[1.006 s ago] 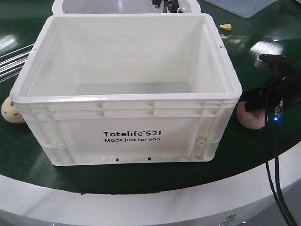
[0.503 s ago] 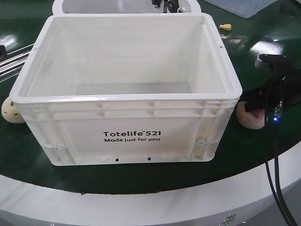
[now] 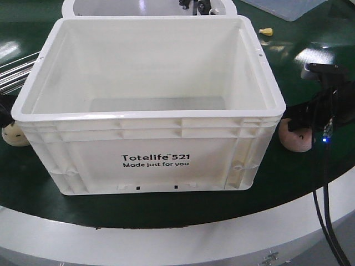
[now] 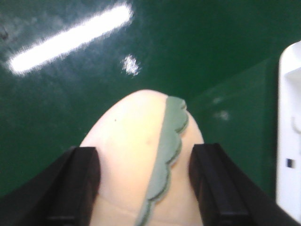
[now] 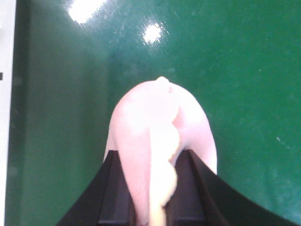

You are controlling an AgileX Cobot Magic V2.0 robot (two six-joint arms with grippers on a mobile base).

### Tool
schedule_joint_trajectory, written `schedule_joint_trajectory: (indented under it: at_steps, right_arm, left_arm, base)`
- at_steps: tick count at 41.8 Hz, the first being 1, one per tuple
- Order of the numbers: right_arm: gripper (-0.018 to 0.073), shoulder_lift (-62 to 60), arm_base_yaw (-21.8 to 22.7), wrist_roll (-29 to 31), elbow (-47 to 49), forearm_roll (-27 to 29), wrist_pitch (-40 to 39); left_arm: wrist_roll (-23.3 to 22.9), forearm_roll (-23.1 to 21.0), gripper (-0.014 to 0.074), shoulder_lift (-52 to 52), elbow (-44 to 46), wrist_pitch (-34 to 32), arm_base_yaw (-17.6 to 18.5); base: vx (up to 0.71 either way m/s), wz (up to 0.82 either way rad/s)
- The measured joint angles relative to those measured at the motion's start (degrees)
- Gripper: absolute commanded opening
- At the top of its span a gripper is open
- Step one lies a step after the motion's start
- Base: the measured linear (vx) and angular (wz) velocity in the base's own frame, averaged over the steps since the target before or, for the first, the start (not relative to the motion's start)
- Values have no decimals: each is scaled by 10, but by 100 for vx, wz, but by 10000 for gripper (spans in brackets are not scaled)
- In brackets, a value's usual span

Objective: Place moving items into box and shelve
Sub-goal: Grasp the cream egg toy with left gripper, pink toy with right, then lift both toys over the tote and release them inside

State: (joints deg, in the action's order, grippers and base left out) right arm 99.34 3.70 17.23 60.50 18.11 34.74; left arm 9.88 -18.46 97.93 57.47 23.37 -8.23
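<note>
Gripper L [image 4: 145, 153] astride cream toy [image 4: 127, 132], grip unclear; gripper R [image 5: 154, 157] clamps pink toy [image 5: 150, 110]; tote [image 3: 83, 160] part-hides both, frt view.

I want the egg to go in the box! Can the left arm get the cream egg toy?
Probably yes. The left gripper has a finger on each side of the cream egg toy, right beside the white box.

The tote [image 3: 89, 160] is white plastic, smooth with a dull sheen. The table [image 3: 299, 183] under it is dark green and glossy, throwing back lamp glare. The cream toy [image 3: 13, 136] at the tote's 9 o'clock and the pink toy [image 3: 297, 141] at 3 o'clock look soft and matt. The left gripper [image 4: 146, 155] has matt black fingers [image 4: 80, 183].
</note>
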Motion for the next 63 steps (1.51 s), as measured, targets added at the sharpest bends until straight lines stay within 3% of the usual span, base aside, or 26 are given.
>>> schedule_joint_trajectory:
  at_steps: [7, 8, 9, 29, 39, 40, 47, 56, 63]
  right_arm:
    - [-8, 0, 0, 0, 0, 0, 0]
    - [-8, 0, 0, 0, 0, 0, 0]
    - [-8, 0, 0, 0, 0, 0, -1]
    - [-8, -22, 0, 20, 0, 5, -65]
    - [-8, -76, 0, 29, 4, 6, -113]
    - [-8, -150, 0, 45, 4, 9, -168]
    - [-8, -192, 0, 61, 4, 16, -181]
    - [-8, -238, -21, 101, 4, 34, -198]
    - [-8, -263, -91, 130, 4, 40, -214]
  left_arm:
    - [7, -2, 338, 19, 6, -3, 0]
    - [10, -2, -10, 20, 7, -3, 0]
    - [29, -3, -9, 24, 7, 1, 0]
    - [55, -4, -8, -9, 14, 5, 1]
    - [74, -4, -8, -83, 37, -26, 1]
    - [78, -11, -8, -167, 53, -50, 1]
    - [78, -25, -8, -208, 53, -59, 8]
    - [81, -30, -8, -251, 53, -76, 52]
    - [97, -31, -8, -265, 53, -85, 110]
  base:
    - [0, 0]
    - [0, 0]
    - [0, 0]
    - [0, 0]
    - [0, 0]
    - [0, 0]
    - [0, 0]
    - [0, 0]
    - [0, 0]
